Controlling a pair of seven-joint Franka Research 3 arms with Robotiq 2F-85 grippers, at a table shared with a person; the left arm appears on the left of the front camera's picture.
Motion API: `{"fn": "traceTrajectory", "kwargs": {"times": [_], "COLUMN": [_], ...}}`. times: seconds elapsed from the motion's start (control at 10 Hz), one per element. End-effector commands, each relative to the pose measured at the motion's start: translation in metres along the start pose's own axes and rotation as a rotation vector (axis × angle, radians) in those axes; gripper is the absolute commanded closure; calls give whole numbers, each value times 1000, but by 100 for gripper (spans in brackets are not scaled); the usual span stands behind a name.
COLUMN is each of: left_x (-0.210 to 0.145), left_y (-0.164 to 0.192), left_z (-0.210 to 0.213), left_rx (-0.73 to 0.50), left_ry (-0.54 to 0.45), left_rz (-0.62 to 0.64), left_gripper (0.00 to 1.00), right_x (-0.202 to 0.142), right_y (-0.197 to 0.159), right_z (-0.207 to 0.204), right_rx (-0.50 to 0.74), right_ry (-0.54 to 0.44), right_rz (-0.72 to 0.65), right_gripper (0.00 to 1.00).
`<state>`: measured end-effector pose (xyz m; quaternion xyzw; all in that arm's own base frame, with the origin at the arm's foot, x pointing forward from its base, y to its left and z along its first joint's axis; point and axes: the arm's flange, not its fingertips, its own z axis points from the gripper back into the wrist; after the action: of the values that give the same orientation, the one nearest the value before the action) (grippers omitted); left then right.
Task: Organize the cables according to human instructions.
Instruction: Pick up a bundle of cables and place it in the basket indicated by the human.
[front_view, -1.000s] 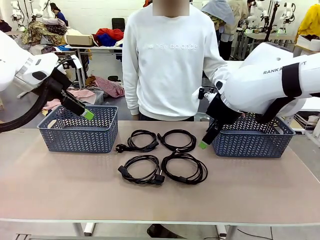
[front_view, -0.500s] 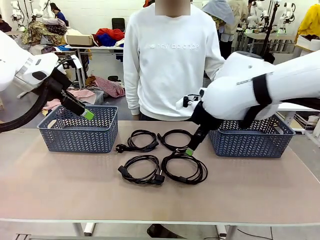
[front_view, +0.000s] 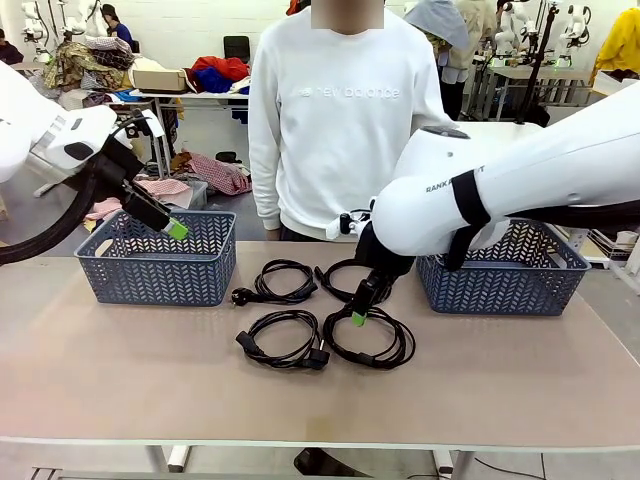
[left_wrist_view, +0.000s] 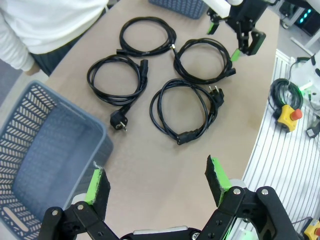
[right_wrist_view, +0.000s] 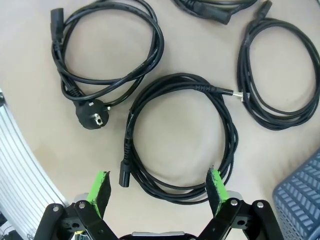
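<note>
- Four cables lie coiled on the table in a two-by-two block. They sit between the left basket and the right basket, and none is in a basket yet.
- The right gripper hangs over the far-left rim of the near-right coil. Its jaws are spread wide with nothing between them.
- From the right wrist, that coil lies dead ahead of the right gripper, almost centred on the gap.
- The loop is nearly round, a touch longer away from the wrist. Its plug sits just inside the left green pad.
- Here's the crux: the nearest arc runs from pad to pad, along the closing line rather than across it. The side arcs do cross that line, but the right one looks to fall just outside its pad.
- I judge a small shift or wrist turn is needed before closing.
- The fingertips are still well above the cord, not touching it.
- The left gripper hovers over the left basket, well apart from the block. Its jaws are released and empty, and the left wrist view shows them wide.
- The right arm is clearly the nearer one.
</note>
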<state>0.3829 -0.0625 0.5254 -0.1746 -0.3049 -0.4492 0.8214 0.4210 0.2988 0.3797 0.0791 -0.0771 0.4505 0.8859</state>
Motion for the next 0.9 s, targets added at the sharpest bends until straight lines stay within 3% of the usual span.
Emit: {"fn": "traceTrajectory", "kwargs": {"times": [0.0,0.5,0.8], "left_x": [-1,-1,-1], "left_y": [2,2,2], "left_z": [0,0,0], "left_rx": [-20,-20,-20], "left_ry": [-23,-23,-23], "left_rz": [-9,-9,-9], "left_gripper": [0,0,0], "right_x": [9,19,26], "right_y": [5,20,17], "right_z": [-9,-38,-51], "right_rx": [-15,-62,-72], "right_ry": [43,148,159], "right_rz": [-37,-63,-70], "right_gripper": [0,0,0]}}
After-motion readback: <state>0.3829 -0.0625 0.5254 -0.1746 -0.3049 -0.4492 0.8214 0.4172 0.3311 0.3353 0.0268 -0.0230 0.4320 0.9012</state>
